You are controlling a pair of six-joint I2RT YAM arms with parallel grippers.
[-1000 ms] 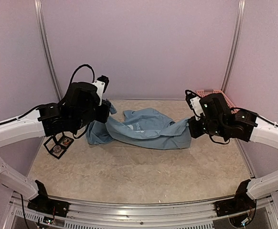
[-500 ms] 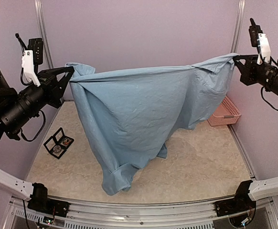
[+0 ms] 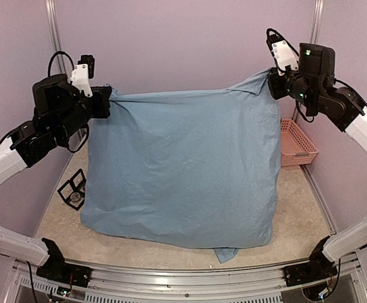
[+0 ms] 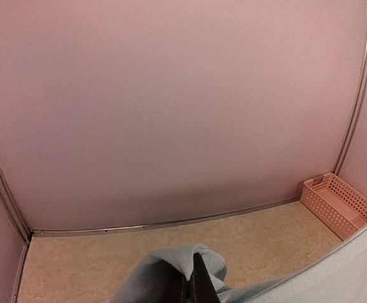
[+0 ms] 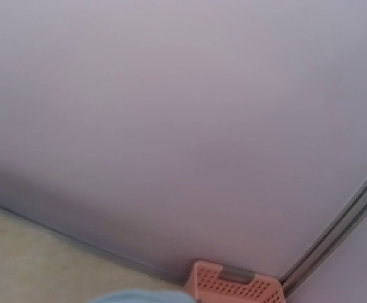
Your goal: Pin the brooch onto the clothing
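above the counter (image 3: 303, 208), the clothing (image 3: 183, 170) hangs spread like a curtain between the two raised arms, a wide sheet of light blue cloth with faint creases, its plain side turned toward the near edge. the left end effector (image 3: 106, 101) is up at the sheet's top left corner, its jaws pinched narrow on a bunched fold of the fabric; from the left wrist view the dark fingertips (image 4: 196, 285) sit pressed together with grey-blue cloth puffed up around them. the right end effector (image 3: 273, 83) is clamped tight on the top right corner, held a little higher than the left, so the upper edge slopes up toward the right. in the right wrist view only a thin sliver of blue shows at the bottom edge. the lower hem reaches down to the counter near the front rail, and a small flap of cloth pokes out below it just right of centre. a pink basket (image 3: 295, 142) sits at the far right by the wall, partly hidden behind the shirt's right edge. a small black case (image 3: 73, 188) lies on the counter at the left, just beside the hanging cloth; what is in it is too small to tell.
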